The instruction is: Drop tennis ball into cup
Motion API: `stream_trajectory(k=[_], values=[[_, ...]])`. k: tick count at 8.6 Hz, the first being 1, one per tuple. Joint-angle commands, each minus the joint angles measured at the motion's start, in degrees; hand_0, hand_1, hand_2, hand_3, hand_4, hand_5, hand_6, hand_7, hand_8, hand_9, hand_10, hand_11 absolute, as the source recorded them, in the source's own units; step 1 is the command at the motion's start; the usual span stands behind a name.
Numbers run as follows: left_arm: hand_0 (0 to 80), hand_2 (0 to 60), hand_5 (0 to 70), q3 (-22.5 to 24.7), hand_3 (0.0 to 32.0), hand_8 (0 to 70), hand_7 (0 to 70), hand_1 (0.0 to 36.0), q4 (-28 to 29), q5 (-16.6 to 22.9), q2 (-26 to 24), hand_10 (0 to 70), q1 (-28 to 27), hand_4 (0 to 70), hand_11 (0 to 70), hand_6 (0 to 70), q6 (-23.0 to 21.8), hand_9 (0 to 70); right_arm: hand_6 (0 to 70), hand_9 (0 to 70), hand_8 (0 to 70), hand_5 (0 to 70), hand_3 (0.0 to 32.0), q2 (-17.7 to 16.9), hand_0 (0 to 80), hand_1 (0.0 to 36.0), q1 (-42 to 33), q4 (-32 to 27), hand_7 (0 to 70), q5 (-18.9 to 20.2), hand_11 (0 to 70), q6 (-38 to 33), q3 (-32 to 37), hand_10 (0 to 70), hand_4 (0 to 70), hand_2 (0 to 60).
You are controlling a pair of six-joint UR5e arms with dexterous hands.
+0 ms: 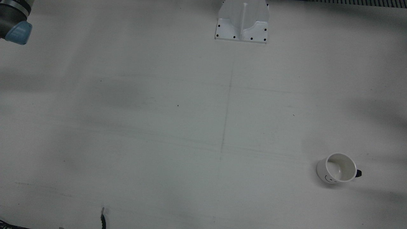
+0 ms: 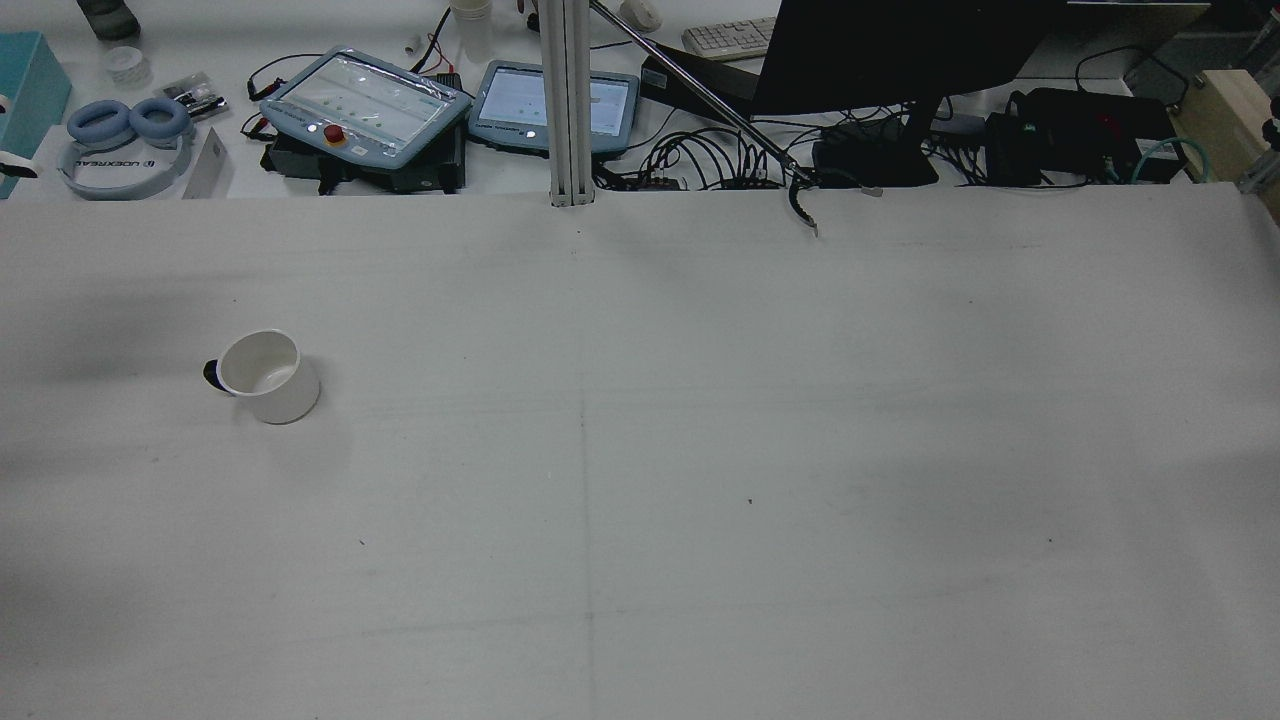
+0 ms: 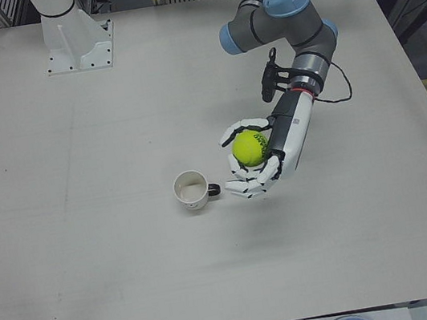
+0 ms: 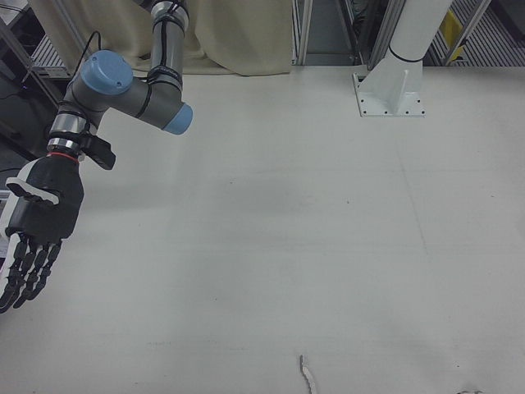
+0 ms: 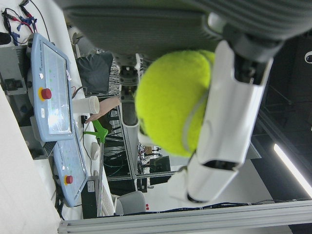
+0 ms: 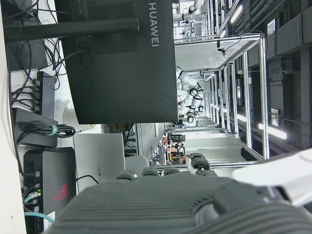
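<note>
A white cup (image 3: pixel 192 191) with a dark handle stands upright and empty on the table; it also shows in the front view (image 1: pixel 338 168) and the rear view (image 2: pixel 265 375). My left hand (image 3: pixel 258 157) is shut on a yellow-green tennis ball (image 3: pixel 250 148), held above the table just to the right of the cup's handle in the left-front view, not over the cup's mouth. The left hand view shows the ball (image 5: pixel 170 102) gripped between white fingers (image 5: pixel 234 97). My right hand (image 4: pixel 37 226) hangs open and empty, fingers pointing down, at the far left of the right-front view.
A white arm pedestal (image 1: pixel 243 22) is bolted at the table's back edge. A right arm joint (image 1: pixel 16 22) shows at the front view's top left corner. Teach pendants (image 2: pixel 365 100), a monitor (image 2: pixel 900 50) and cables lie beyond the table's far edge.
</note>
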State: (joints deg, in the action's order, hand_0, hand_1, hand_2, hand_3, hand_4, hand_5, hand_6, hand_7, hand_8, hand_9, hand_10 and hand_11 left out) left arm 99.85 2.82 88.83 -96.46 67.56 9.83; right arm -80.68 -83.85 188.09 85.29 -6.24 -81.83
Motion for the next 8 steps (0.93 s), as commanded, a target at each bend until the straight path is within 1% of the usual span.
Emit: stream_trajectory(k=[1,2,4,5,6,7,8], values=[[80.0,32.4,33.4,-1.58,0.0,60.4,70.0,32.1,1.47,-0.15,2.13,21.4,2.72,21.0,33.5,70.0,-0.07,61.3,0.0,0.0,0.0,0.0,0.0,0.00,0.0,0.0,0.00,0.00,0.0,0.05,0.0,0.00,0.00,0.0,0.0,0.0],[80.0,30.7,32.3,-3.42,0.0,60.8,70.0,33.4,2.71,-0.15,3.20,21.5,6.41,21.3,33.8,70.0,-0.07,62.2,0.0,0.0,0.0,0.0,0.0,0.00,0.0,0.0,0.00,0.00,0.0,0.05,0.0,0.00,0.00,0.0,0.0,0.0],[80.0,31.1,32.0,-3.26,0.0,60.7,70.0,34.1,2.72,-0.15,2.86,21.3,6.44,21.6,33.5,70.0,-0.07,62.0,0.0,0.0,0.0,0.0,0.0,0.00,0.0,0.0,0.00,0.00,0.0,0.05,0.0,0.00,0.00,0.0,0.0,0.0],[80.0,32.8,33.5,-3.35,0.0,60.7,70.0,33.7,2.72,-0.15,2.86,21.4,6.44,21.7,33.6,70.0,-0.07,61.8,0.0,0.0,0.0,0.0,0.0,0.00,0.0,0.0,0.00,0.00,0.0,0.05,0.0,0.00,0.00,0.0,0.0,0.0],[80.0,33.5,31.3,-3.43,0.0,61.2,70.0,34.6,2.81,-0.15,2.94,21.8,6.44,21.9,34.2,70.0,-0.07,62.8,0.0,0.0,0.0,0.0,0.0,0.00,0.0,0.0,0.00,0.09,0.0,0.05,0.0,0.00,0.00,0.0,0.0,0.0],[80.0,35.8,33.1,-3.17,0.0,61.4,70.0,33.9,3.24,-0.15,3.21,21.8,6.44,22.2,34.3,70.0,-0.07,62.6,0.0,0.0,0.0,0.0,0.0,0.00,0.0,0.0,0.00,0.00,0.0,0.05,0.0,0.00,0.00,0.0,0.0,0.0],[80.0,34.4,31.7,-2.91,0.0,61.4,70.0,34.7,3.25,-0.15,3.12,21.8,6.36,22.6,34.1,70.0,0.02,62.8,0.0,0.0,0.0,0.0,0.0,0.00,0.0,0.0,0.00,0.00,0.0,-0.04,0.0,0.00,0.00,0.0,0.0,0.0]])
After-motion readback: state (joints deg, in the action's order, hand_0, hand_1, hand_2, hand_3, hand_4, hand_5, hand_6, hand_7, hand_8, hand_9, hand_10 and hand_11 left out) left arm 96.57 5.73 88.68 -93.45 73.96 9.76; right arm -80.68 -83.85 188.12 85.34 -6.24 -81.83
